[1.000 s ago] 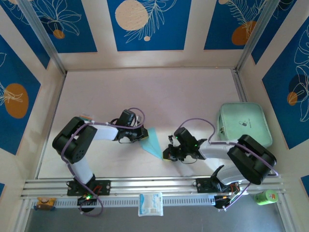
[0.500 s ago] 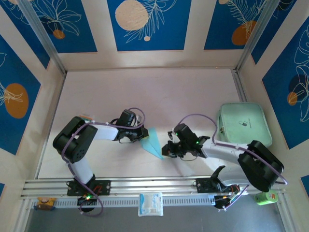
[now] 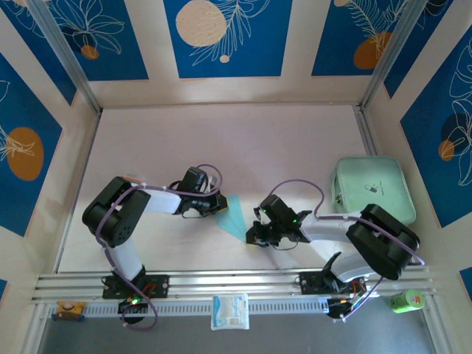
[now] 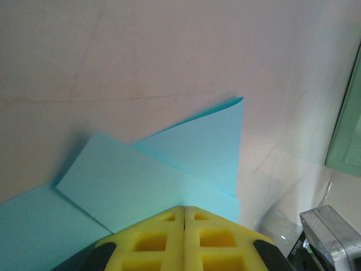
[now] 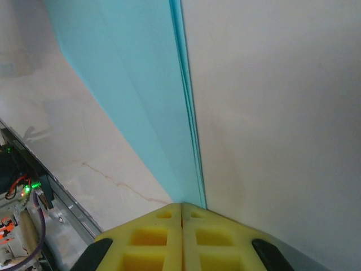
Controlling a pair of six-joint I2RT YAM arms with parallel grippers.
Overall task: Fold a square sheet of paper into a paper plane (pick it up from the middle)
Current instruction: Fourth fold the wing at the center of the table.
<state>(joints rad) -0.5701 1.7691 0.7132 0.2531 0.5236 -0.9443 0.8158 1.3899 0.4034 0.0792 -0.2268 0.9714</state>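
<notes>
The square sheet of paper lies on the table folded into a slim, pointed, light blue paper plane (image 3: 236,215). My left gripper (image 3: 219,207) is shut, its yellow fingertips resting on the wide far-left end of the folded paper (image 4: 169,164). My right gripper (image 3: 251,237) is shut too, its tips down on the narrow near point. The long creased edge of the paper (image 5: 135,84) runs away from the right gripper (image 5: 181,204). In the left wrist view a folded flap overlaps another layer just ahead of the left gripper (image 4: 184,208). The paper under both sets of tips is hidden.
A mint-green tray (image 3: 372,188) sits at the right of the table, and its edge shows in the left wrist view (image 4: 347,124). A white packet (image 3: 229,311) and a green can (image 3: 405,300) lie beyond the near rail. Patterned walls enclose the table.
My right gripper has slid a little to the left, onto the near point of the paper. The left arm and the paper have stayed put.
</notes>
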